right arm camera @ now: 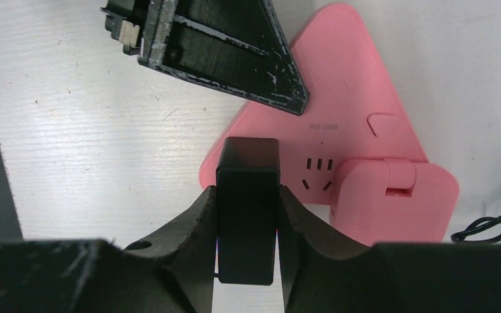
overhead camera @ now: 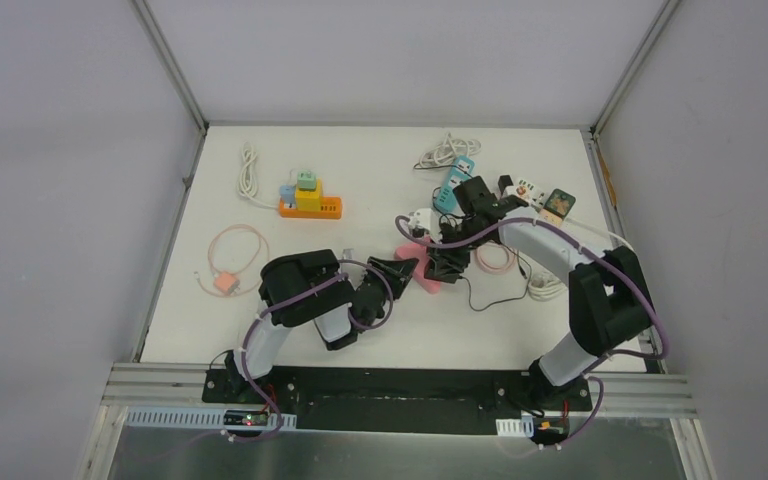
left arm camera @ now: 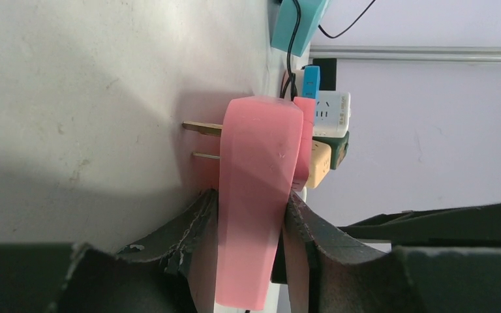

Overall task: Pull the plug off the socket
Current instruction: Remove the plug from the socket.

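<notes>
- Between the two arms, seen from above, the left pincer (overhead camera: 407, 268) and the right pincer (overhead camera: 443, 265) meet nose to nose over the pink socket (overhead camera: 426, 282). They are so near each other that a pull which wanders sideways could knock one against the other. A black cord (overhead camera: 472, 300) trails on the table (overhead camera: 380, 180) just behind the right pincer, near other loose cables (overhead camera: 545, 290). If it catches on them, it may drag them along.
- From the left wrist, the left pincer (left arm camera: 251, 208) is clamped on the socket (left arm camera: 261, 143), one finger on each side. Two metal prongs (left arm camera: 202, 127) stick out of the socket just past the fingertips. Its faces look smooth, so I judge that a hard tug could slide or twist it out of this hold. It would then simply follow the pull instead of staying put.
- From the right wrist, the right pincer (right arm camera: 248, 195) is clamped on the black plug (right arm camera: 248, 169), which sits at the socket's (right arm camera: 346, 85) edge just ahead of the fingertips. The holes (right arm camera: 318, 173) beside the plug are bare. I cannot tell whether its pins are seated, because the block hides them. If they are, a slanted pull may bend or jam them. The pads grip only the plug's narrow flanks, so it could slip free. A finger (right arm camera: 235, 59) of the left pincer lies close beyond the plug, in the way of any forward swing.
</notes>
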`<state>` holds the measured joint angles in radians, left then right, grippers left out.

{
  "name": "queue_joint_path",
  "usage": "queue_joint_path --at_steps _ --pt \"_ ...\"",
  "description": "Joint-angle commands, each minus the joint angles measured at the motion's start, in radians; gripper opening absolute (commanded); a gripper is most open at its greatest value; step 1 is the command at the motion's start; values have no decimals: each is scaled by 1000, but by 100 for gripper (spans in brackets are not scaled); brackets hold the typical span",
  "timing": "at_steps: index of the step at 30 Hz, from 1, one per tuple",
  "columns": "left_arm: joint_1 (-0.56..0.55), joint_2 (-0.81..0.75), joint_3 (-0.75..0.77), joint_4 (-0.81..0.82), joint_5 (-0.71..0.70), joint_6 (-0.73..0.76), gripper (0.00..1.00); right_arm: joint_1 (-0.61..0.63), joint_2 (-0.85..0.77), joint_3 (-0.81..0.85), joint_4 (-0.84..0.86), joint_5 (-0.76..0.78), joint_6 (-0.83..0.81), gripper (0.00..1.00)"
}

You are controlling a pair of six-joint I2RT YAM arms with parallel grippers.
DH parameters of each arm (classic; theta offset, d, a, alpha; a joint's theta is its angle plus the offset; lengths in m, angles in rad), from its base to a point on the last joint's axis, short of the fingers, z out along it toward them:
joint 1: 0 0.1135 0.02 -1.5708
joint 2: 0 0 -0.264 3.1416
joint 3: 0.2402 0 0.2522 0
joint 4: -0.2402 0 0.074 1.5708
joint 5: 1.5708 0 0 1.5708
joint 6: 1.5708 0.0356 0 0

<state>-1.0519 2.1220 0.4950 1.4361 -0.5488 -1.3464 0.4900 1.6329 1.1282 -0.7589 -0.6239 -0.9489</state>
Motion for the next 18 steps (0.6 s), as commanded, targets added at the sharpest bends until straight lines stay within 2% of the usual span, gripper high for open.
queue_joint_path --at_steps 1,5,9,12,15,18 --pt "5 14 -25 -102 -3 -11 0 104 -108 -69 48 4 -7 0" --pt "6 10 -23 -115 -5 -10 0 107 -101 -52 32 14 16 0" --pt "6 5 -22 -127 0 -9 0 -11 7 51 -118 -73 9 0" --pt "7 5 -31 -129 -6 -14 0 -73 45 78 -156 -119 21 0" --pt "7 9 -32 -133 -7 -18 0 -57 28 52 -125 -104 22 0" --pt "6 10 -29 -141 -10 -24 0 32 -40 15 -82 -58 10 0"
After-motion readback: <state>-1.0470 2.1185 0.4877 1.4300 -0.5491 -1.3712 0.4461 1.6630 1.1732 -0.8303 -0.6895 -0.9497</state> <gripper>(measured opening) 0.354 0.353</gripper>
